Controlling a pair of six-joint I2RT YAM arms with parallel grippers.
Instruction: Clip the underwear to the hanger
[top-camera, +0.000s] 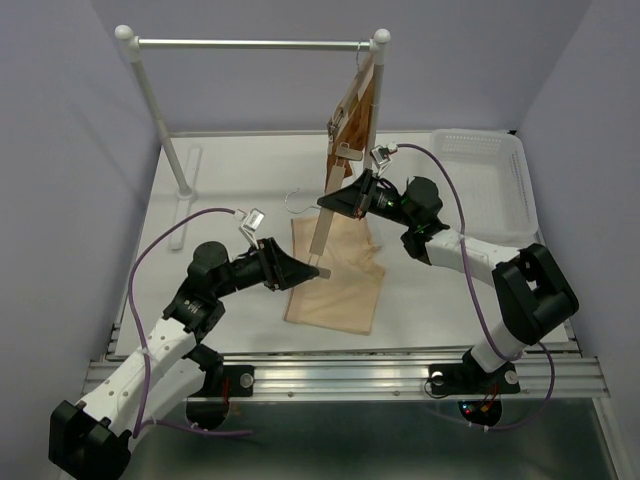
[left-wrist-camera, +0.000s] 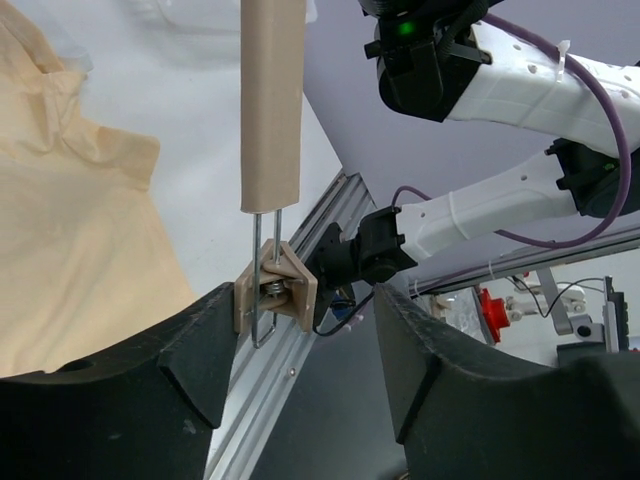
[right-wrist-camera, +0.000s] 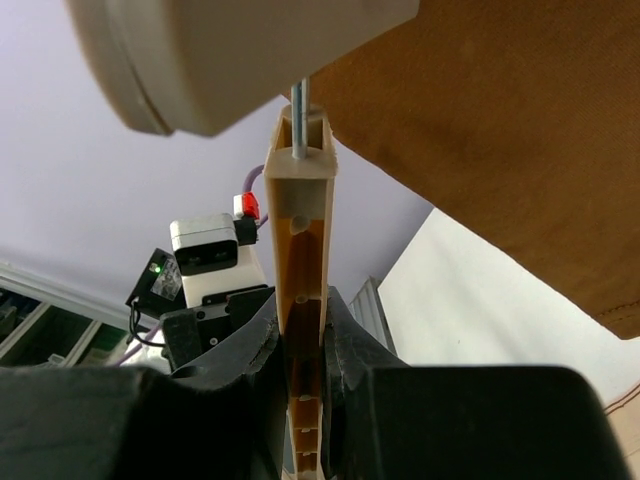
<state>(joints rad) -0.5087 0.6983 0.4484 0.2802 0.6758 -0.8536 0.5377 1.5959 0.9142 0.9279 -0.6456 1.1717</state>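
Right gripper (right-wrist-camera: 305, 340) pinches the hanger (top-camera: 324, 235) bar, holding it tilted over the underwear (top-camera: 345, 290), which lies flat on the table (top-camera: 430, 300); left gripper (left-wrist-camera: 305, 310), jaws spread, brackets the lower clip (left-wrist-camera: 275, 285), likely to squeeze it open.

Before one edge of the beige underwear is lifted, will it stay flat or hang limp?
Probably limp: the underwear lies in soft wrinkles, so a lifted edge should droop and bunch. It looks thin, so likely light. Pushed, it may crumple rather than slide whole.
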